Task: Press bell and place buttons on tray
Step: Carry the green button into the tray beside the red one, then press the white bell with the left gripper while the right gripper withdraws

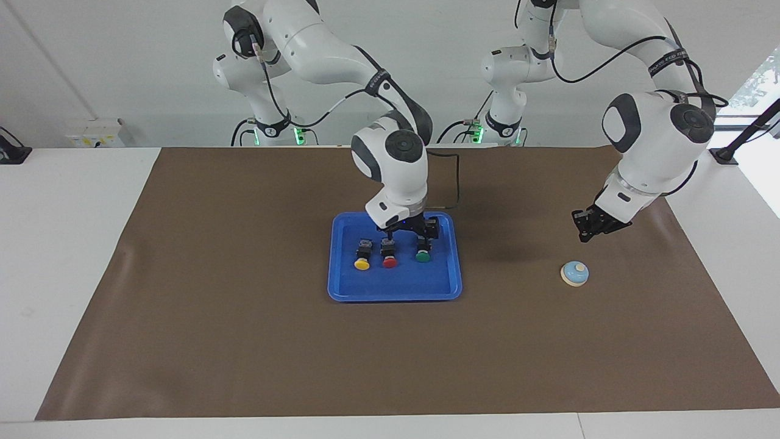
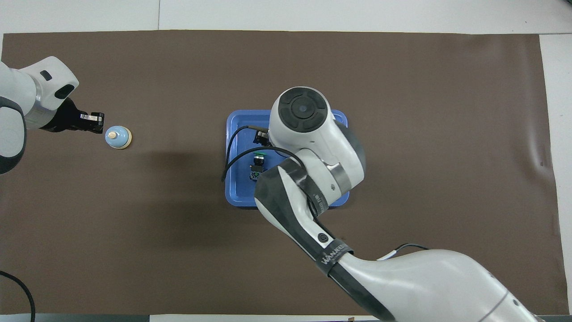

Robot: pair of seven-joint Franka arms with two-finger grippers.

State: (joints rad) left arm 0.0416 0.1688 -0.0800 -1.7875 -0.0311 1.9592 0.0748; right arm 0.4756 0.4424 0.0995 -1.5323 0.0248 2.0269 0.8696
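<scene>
The tray [image 1: 395, 296] sits on the brown mat [image 1: 244, 335] in the middle of the desk [image 1: 73, 244]. All three buttons lie in it in one row. In the facing view the yellow button [image 1: 362, 260] is at the nine o'clock end of the row. The red button [image 1: 390, 257] is in the middle and the green button [image 1: 423, 253] is at the three o'clock end. Each cap points toward six o'clock in that view. From overhead the right arm hides most of the tray [image 2: 232, 134], and only the green button [image 2: 258, 162] shows.

The right end effector [image 1: 408, 235] hangs over the twelve o'clock half of the tray as the facing view shows it. It stands wide, with one finger above the red button's body and the other above the green one's. It grips neither. The finger at the green button does not touch it, but whether the other finger grazes the red button cannot be told.

The bell [image 1: 574, 273] stands on the mat at about three o'clock from the tray in the facing view, well apart from it and toward the left arm's end of the desk. The left end effector [image 1: 584, 234] is closed tight and empty. It hangs in the air over the mat, and its tip is at roughly twelve o'clock from the bell in the facing view, clear of the knob. From overhead that end effector [image 2: 99, 122] appears just beside the bell [image 2: 118, 137], at about ten o'clock from it.
</scene>
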